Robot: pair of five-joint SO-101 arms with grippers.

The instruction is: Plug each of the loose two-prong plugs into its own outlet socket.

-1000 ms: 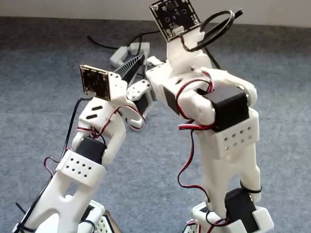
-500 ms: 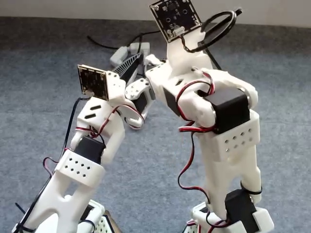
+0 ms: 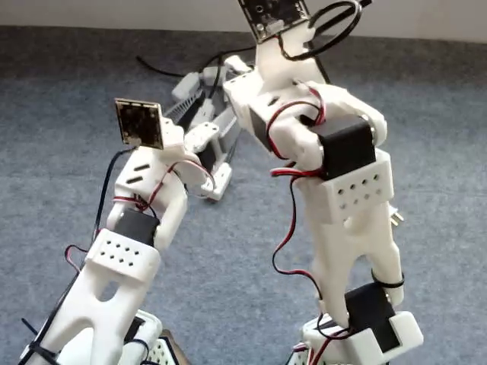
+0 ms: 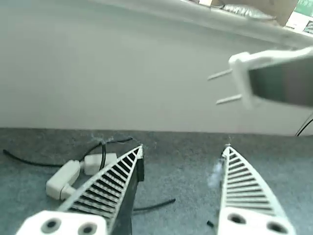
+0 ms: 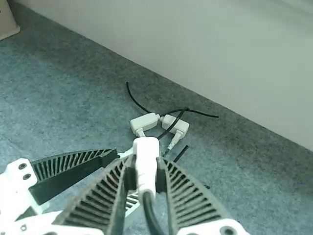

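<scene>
My right gripper is shut on a white two-prong plug, held above the carpet with its black cord trailing back between the fingers. The same plug hangs in the air in the left wrist view, prongs pointing sideways, above and beyond my left gripper. That gripper is open and holds nothing. Two white plug pieces with black cords lie together on the carpet near the wall, also seen from above as white pieces.
Grey carpet covers the floor up to a pale wall. A loose black cable runs by the white pieces. The left arm and right arm stand close together. Two metal prongs poke out behind the right arm.
The right arm has swung left and farther from the camera, its wrist camera now at the top edge. The left arm has shifted slightly left.
</scene>
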